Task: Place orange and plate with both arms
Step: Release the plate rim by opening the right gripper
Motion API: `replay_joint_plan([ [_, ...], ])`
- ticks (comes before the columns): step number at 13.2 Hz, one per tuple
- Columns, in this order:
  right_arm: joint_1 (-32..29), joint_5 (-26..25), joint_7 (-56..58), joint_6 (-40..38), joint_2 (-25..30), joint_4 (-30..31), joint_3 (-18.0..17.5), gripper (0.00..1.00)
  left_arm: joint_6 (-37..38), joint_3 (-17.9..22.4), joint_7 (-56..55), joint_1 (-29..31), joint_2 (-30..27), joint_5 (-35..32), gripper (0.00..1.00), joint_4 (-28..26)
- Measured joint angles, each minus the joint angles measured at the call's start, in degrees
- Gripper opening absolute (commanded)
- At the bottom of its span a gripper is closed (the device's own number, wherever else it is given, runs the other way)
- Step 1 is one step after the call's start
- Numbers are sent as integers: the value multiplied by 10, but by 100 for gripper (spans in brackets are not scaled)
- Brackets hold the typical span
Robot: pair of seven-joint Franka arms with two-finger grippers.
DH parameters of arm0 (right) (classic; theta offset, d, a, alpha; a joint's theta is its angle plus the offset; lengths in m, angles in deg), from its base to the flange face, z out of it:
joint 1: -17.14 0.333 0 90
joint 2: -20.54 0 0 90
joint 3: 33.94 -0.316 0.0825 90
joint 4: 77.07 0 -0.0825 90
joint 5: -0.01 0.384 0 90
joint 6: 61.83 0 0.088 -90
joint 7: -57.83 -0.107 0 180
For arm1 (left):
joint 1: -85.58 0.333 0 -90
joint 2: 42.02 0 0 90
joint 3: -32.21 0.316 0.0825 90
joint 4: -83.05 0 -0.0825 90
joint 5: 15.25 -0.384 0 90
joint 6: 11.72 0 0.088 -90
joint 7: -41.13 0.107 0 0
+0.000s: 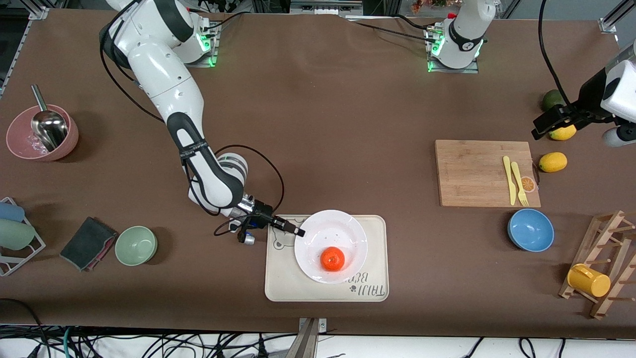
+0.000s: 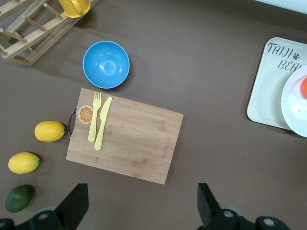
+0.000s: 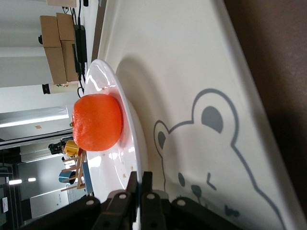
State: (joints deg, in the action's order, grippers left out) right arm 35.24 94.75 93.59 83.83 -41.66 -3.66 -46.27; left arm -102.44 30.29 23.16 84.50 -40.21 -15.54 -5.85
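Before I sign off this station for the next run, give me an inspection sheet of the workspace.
Surface: brown table, no spills seen.
Job's things: orange sits on the plate; the plate rests on the bear-print tray.
Clutter: cutting board with yellow fork and knife, blue bowl, green bowl, pink bowl, lemons, peg rack with yellow cup.
Grippers: right gripper shut on the plate's rim; left gripper open, over the table beside the cutting board.
Cables: loop on the right arm.
Surroundings: cable tangle below the table edge.
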Motion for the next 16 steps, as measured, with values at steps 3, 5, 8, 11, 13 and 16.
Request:
replay_joint_plan([
  [3, 2, 0, 0, 0, -2, -2, 0, 100, 0, 0, 0, 0, 0, 0, 100, 0],
  [5, 3, -1, 0, -1, -2, -9, 0, 100, 0, 0, 0, 0, 0, 0, 100, 0],
  [8, 3, -1, 0, -2, -1, -20, 0, 100, 1, 0, 0, 0, 0, 0, 100, 0],
  [11, 3, -3, 0, -2, -1, -26, 4, 100, 1, 0, 0, 0, 0, 0, 100, 0],
  [13, 3, -16, 0, -1, -1, -28, 8, 100, 1, 0, 0, 0, 0, 0, 100, 0],
  [16, 2, -61, -1, -1, -1, -35, 10, 100, 1, 0, 0, 0, 0, 0, 100, 0],
])
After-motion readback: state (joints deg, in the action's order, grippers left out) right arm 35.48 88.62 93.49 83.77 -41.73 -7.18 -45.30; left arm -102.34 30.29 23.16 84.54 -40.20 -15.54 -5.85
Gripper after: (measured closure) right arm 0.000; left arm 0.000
